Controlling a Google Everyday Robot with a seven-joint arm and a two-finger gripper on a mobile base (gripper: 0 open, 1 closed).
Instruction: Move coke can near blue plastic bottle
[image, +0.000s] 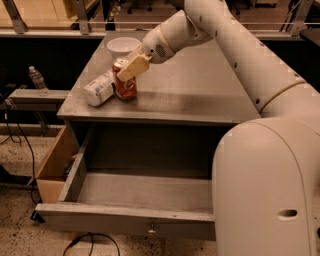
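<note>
The red coke can stands upright on the grey table top, right beside the pale blue plastic bottle. The bottle lies on its side to the can's left, and the two touch or nearly touch. My gripper reaches in from the upper right. Its tan fingers are opening around the top of the can and hide the can's upper part.
A white bowl stands behind the can at the table's far left. A large drawer hangs open below the table front. A small clear water bottle stands on a ledge to the left. My robot's body fills the lower right.
</note>
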